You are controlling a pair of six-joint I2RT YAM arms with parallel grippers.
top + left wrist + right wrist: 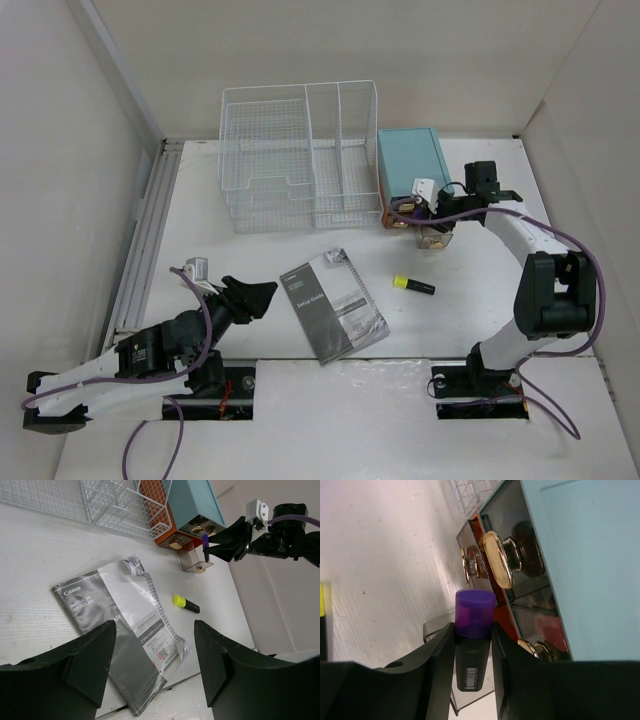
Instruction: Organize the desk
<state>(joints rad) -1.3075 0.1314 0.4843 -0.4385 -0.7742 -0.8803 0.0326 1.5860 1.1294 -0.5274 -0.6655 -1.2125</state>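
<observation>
Right hand point(472, 642), purple marker point(475, 612), probably above drawer point(192, 560)

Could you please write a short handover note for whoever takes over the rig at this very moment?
Left gripper: open, holding nothing, just left of the setup guide booklet.
Right gripper: shut on the purple-capped marker, above the pulled-out clear drawer of the teal box.
Done: drawer open, marker in grasp.
Left: marker not yet released; yellow highlighter and booklet lie loose on the desk; drawer needs closing.
</observation>
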